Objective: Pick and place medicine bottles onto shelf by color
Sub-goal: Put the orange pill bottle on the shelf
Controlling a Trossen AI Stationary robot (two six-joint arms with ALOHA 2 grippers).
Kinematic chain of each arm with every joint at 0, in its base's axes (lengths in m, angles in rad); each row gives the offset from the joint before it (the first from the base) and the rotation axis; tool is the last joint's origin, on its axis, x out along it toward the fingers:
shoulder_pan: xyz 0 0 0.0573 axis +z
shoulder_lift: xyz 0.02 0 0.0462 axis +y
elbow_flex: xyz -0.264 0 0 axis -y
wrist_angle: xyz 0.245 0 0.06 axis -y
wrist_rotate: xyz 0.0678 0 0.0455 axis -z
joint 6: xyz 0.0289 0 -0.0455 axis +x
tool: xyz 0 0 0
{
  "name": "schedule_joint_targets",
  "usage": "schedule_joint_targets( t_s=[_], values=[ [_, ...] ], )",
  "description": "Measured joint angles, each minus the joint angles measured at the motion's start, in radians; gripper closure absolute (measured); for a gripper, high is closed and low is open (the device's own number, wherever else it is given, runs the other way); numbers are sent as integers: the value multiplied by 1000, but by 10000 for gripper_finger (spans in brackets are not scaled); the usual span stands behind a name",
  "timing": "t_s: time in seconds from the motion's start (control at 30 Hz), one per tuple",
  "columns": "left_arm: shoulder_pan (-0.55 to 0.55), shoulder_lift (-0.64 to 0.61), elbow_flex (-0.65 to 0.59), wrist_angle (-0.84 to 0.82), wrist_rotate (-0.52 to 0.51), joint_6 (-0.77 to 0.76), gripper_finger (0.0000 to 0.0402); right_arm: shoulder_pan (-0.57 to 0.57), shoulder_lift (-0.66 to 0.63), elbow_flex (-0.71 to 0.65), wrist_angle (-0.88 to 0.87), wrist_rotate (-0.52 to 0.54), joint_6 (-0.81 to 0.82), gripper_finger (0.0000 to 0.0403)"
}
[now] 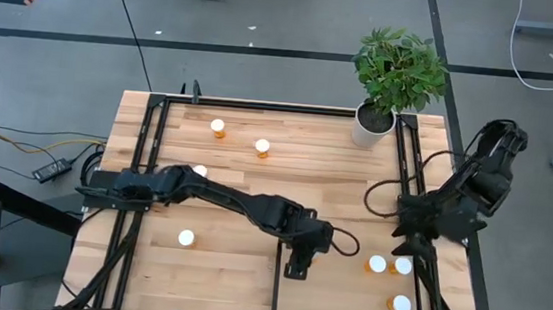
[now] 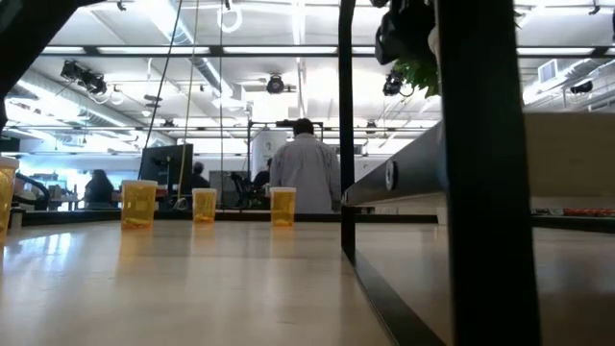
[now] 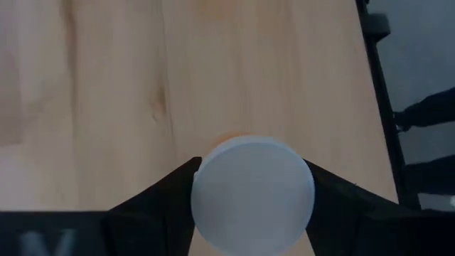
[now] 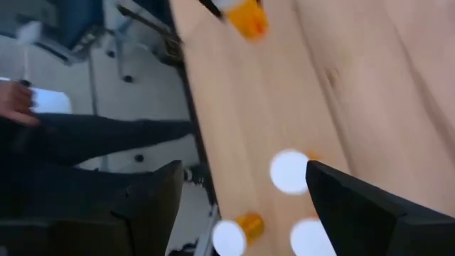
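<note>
White-capped bottle [image 3: 252, 193] clamped between fingers of left gripper [image 1: 297, 267], over shelf [image 1: 344, 301] just beside black strip [image 1: 277, 281]. 3 bottles [image 1: 377, 264] grouped at shelf's right end. Right gripper [image 1: 412, 239] above them, spread wide, empty. 4 more on desk [image 1: 253, 193].

The two arms are black and chunky, made of thick joined parts (with thin black cables looping beside them), ending in dark wedge-shaped fingers [image 3: 163, 206].
</note>
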Motion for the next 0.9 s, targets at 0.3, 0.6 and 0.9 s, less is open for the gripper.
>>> schedule_joint_targets(
  t_s=[0.3, 0.6, 0.9],
  values=[
    [-7, 22, 1, -13, -2, 8, 185, -1, 147, 320, -180, 118, -200, 111],
    [-7, 56, 1, -44, 5, 59, 185, -1, 251, 444, -207, 133, -218, 111],
    [-15, 73, 1, -68, 10, 61, 172, 0, 299, 453, -197, 104, -215, 111]
  ],
)
